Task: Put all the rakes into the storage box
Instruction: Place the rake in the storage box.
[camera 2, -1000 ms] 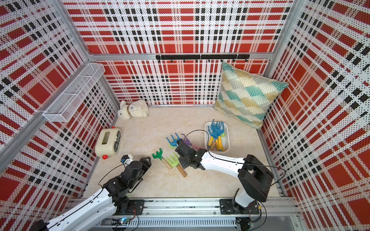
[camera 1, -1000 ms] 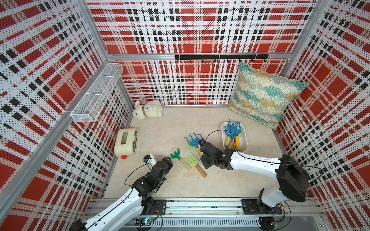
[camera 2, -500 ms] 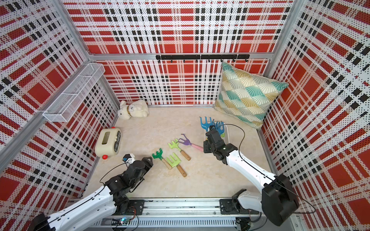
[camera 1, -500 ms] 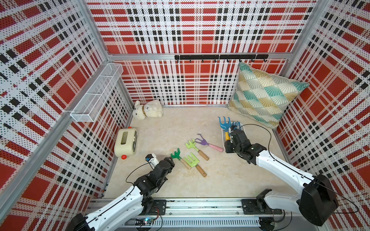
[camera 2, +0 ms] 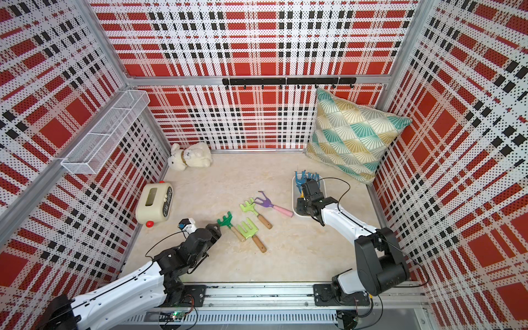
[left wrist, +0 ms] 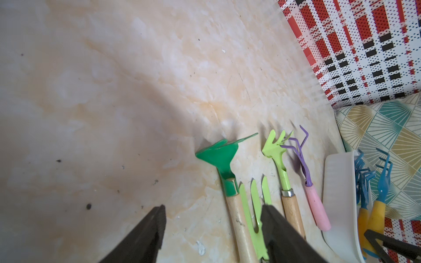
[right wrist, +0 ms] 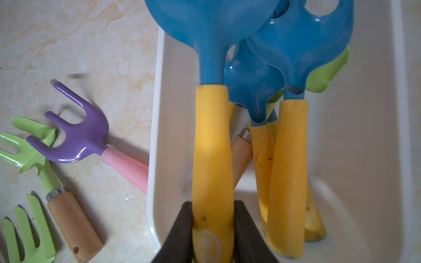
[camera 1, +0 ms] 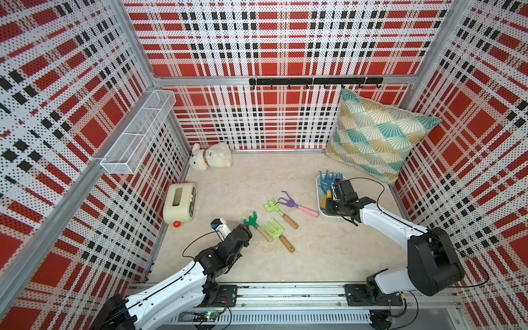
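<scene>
Right gripper (right wrist: 213, 214) is clamped on the yellow handle of a blue rake (right wrist: 205, 34), which is held over the storage box (right wrist: 155, 136). Release is judged outstanding. Left gripper (left wrist: 213, 218) is found open and empty. Four other rakes (left wrist: 224, 157) are noted on the floor.

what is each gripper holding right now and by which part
The right gripper is shut on the blue rake, gripping its yellow handle near the butt end, over the storage box. The left gripper is open and holds nothing.

Right gripper (right wrist: 211, 206) clamped, arm outstretched; left gripper (left wrist: 213, 208) jaws apart, low.
</scene>
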### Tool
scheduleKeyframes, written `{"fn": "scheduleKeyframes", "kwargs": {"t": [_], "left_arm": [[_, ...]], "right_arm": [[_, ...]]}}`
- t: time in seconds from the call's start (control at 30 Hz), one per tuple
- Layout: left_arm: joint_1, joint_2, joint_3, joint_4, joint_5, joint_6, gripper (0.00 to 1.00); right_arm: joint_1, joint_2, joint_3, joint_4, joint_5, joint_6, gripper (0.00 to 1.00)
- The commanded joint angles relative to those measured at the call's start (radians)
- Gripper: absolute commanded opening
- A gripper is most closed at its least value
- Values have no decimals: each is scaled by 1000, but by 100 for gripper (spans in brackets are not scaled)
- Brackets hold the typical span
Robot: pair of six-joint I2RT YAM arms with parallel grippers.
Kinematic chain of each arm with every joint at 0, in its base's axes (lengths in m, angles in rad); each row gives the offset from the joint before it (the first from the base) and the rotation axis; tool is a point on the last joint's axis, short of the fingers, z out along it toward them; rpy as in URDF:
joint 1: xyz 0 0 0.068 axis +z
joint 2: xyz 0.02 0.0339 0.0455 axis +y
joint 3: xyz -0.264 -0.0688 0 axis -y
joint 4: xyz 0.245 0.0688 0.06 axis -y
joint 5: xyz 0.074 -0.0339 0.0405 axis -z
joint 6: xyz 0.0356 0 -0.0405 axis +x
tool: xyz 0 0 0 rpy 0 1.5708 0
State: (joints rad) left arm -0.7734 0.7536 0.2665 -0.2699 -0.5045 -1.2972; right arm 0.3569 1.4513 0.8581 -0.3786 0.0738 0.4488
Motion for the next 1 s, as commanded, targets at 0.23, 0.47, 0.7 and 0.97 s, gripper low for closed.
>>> {"fn": "scheduleKeyframes", "kwargs": {"t": [0.23,0.47,0.7,0.97], "left_arm": [[-6,21,28,9,-25,4,72],[-6,29,35,11,-20,8,73],[-28,57,63,11,-20,-2,73],[-179,182,143,6,-73,-145,70]], "right_arm": [[-8,25,19,36,4,4,44],[-9,-48,19,8,12,8,56],[-8,-131,9,18,-20,5,53],[-9,-296,-45,34,-121,-19,64]]}}
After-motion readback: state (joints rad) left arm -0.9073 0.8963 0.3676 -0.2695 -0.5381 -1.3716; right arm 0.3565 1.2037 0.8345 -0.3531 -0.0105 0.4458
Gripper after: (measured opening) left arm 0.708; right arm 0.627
